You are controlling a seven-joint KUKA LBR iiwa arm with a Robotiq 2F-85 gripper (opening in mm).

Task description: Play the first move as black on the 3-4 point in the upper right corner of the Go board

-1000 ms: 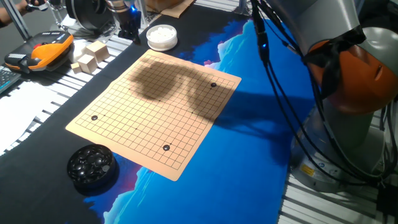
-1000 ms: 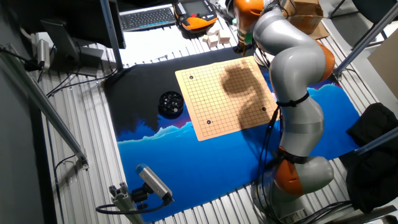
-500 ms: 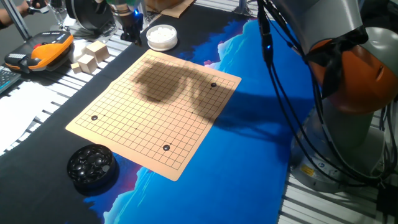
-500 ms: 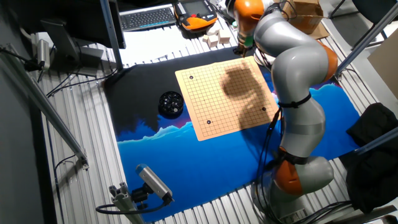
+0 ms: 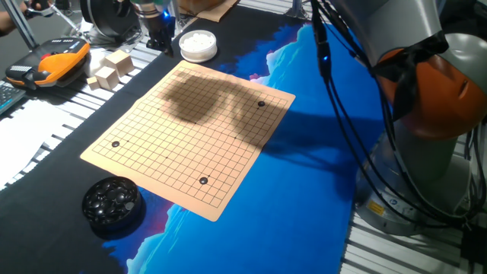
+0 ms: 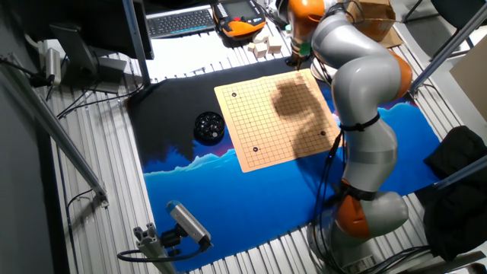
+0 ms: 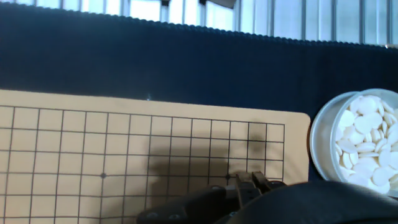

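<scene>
KUKA arm (image 6: 358,84) reaches over the far end of the Go board (image 5: 190,133), its gripper (image 5: 158,30) hanging low by the board's far corner, next to the bowl of white stones (image 5: 198,45). In the hand view the fingertips (image 7: 252,183) sit close together at the bottom edge, above the board near its corner w/ the white stones bowl just to the right; whether they pinch a stone can't be told, since the tips are dark and partly cut off by the frame. Three black stones already lie on the grid: one (image 5: 262,104) near the right corner by the arm's base, one (image 5: 203,180) near the front edge, one (image 5: 116,144) near the left corner. Bowl of black stones (image 5: 112,202) stands on the dark mat just off the board's near-left corner, well apart from the gripper. The arm's shadow darkens the far half of the board. Beyond the far edge: wooden blocks (image 5: 110,68) and an orange-and-black pendant (image 5: 49,62) on the slatted table. In the other fixed view a keyboard (image 6: 181,20) lies behind the board.
</scene>
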